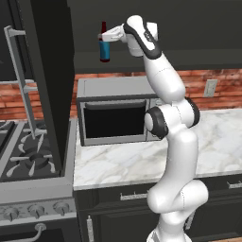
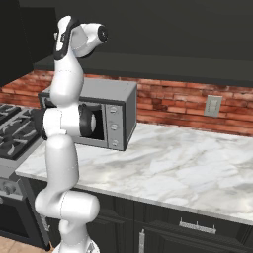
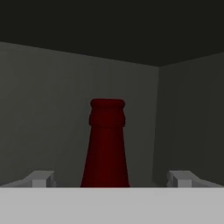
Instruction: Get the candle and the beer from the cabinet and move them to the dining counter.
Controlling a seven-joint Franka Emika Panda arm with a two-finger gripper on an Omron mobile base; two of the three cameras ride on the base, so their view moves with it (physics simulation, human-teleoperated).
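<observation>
The beer (image 1: 104, 48), a dark red-brown bottle with a blue label, stands upright inside the open black cabinet (image 1: 47, 71) above the microwave. My gripper (image 1: 109, 37) is raised to the bottle's upper part and is open. In the hand view the bottle's neck (image 3: 107, 144) rises between the two fingertips (image 3: 41, 178), with a clear gap on each side, and the cabinet's dark inner walls (image 3: 48, 109) stand behind it. The candle and the dining counter are out of view.
The open cabinet door hangs at the left with its silver bar handle (image 1: 21, 75). A grey microwave (image 1: 118, 113) sits on the marble counter (image 1: 142, 160) under my arm. At the left is a gas stove (image 1: 23, 151). A wall outlet (image 2: 212, 105) is set in the brick backsplash.
</observation>
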